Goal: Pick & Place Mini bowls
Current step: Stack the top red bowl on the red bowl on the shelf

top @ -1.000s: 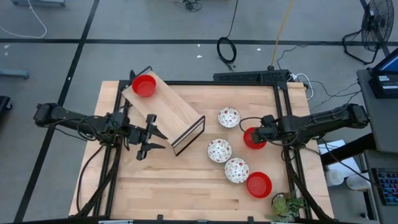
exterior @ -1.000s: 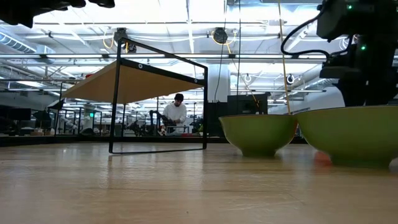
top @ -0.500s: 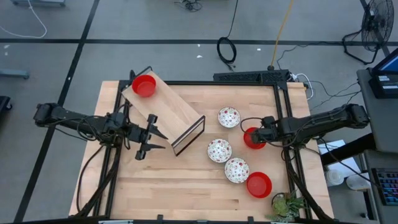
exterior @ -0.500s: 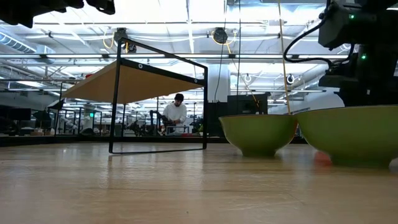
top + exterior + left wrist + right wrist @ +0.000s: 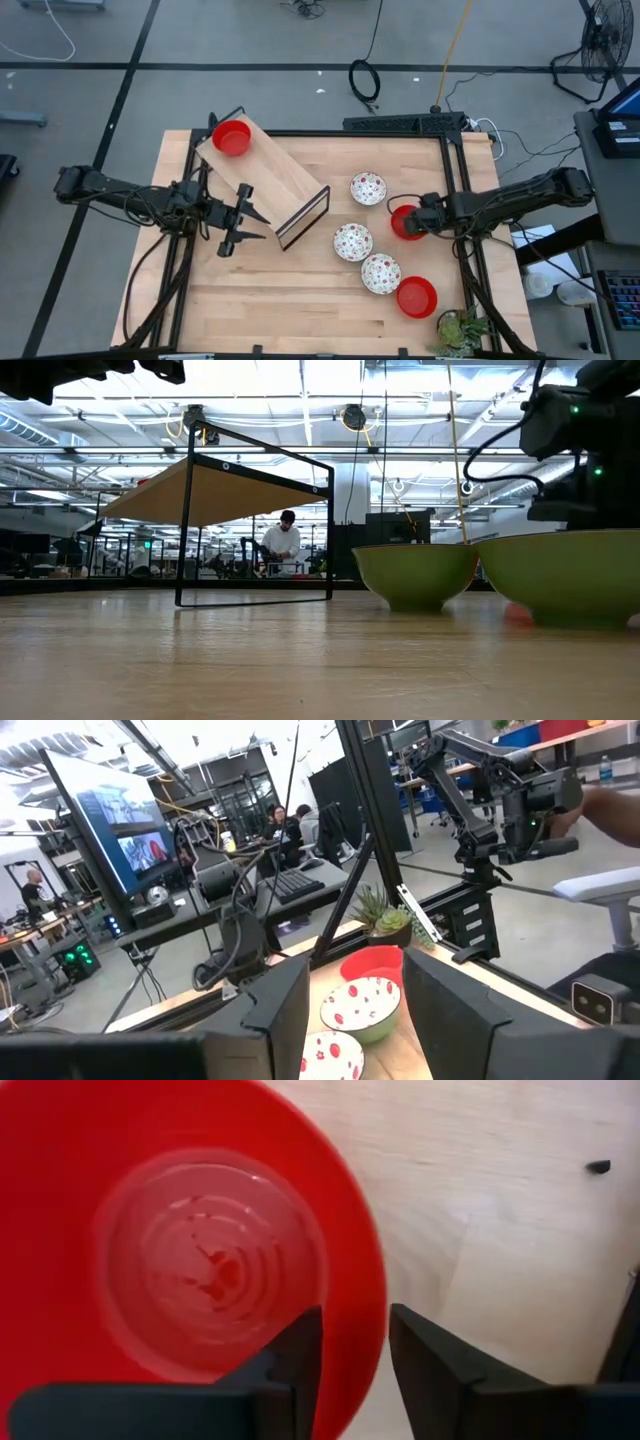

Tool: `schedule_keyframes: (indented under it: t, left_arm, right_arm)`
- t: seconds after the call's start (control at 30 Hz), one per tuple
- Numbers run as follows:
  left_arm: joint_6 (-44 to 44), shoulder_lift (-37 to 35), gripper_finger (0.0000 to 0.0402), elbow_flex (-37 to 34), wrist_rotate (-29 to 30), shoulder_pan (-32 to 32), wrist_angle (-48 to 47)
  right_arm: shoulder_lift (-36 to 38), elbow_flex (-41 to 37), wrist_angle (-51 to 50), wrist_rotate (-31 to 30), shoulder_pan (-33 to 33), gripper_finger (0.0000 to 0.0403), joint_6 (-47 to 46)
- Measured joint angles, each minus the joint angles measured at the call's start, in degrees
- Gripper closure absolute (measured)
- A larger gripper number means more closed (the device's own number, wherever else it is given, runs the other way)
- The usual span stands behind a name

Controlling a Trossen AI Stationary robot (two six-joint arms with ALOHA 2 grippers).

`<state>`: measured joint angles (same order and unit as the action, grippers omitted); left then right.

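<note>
Right gripper [image 5: 350, 1365]: its two dark fingers straddle the rim of a red bowl [image 5: 190, 1250], one inside the rim, one outside; the gap is narrow, and whether the pads press the rim I cannot tell.
Red bowl at the gripper: sits mouth up on the table near the right edge in the high view [image 5: 404, 222]; round, so no long axis; partly covered there by the gripper.
Left gripper [image 5: 243, 222]: hangs over the left half of the table, fingers parted with nothing between them, tips toward the shelf.
Shelf [image 5: 262, 178]: a wooden board on a black wire frame, set aslant toward the table's back left; one red bowl [image 5: 231, 138] stands on its far end.
Other bowls: three white ones with red speckles [image 5: 368, 187], [image 5: 352, 241], [image 5: 380, 273] lie in a line down the table's middle right, mouths up, the front two touching or nearly so, the third apart; another red bowl [image 5: 416, 297] sits near the front right corner.
Hidden or unclear: the low view shows two bowl undersides [image 5: 415, 574], [image 5: 560, 585] looking green, the right one cut off at the right edge; which bowls they are I cannot tell.
Surface: pale wooden table [image 5: 300, 290] with black frame rails.
Room: grey floor with cables, a small plant [image 5: 458, 330] at the front right corner, a person [image 5: 281, 544] at a far desk.
</note>
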<state>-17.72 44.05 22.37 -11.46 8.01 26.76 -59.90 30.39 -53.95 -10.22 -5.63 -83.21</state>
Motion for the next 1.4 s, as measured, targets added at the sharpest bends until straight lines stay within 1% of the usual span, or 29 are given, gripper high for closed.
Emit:
schedule_keyframes:
  t: [0.2, 0.4, 0.57, 0.97, 1.4]
  left_arm:
    - [-0.57, 0.0, 0.0236, 0.0, 0.02, 0.01, 0.0]
    - [-1.62, 0.0, 0.0236, 0.0, 0.04, 0.02, 0.02]
    - [-1.62, 0.0, 0.0236, 0.0, 0.03, 0.0, 0.02]
    - [-1.62, 0.0, 0.0236, 0.0, 0.04, 0.02, 0.04]
    - [-1.6, 0.0, 0.0236, 0.0, 0.04, 0.01, 0.04]
  right_arm:
    - [0.0, -0.41, 0.59, -0.1, 0.0, 0.0318, 0.09]
    - [0.0, -0.41, 0.64, -0.13, 0.0, 0.0328, 0.52]
    - [0.1, -0.39, 0.73, -0.13, 0.16, 0.033, 1.4]
    - [1.56, -0.35, 3.13, -0.1, 3.63, 0.033, 2.12]
    - [6.85, -0.32, 2.27, -0.22, 3.8, 0.033, 2.7]
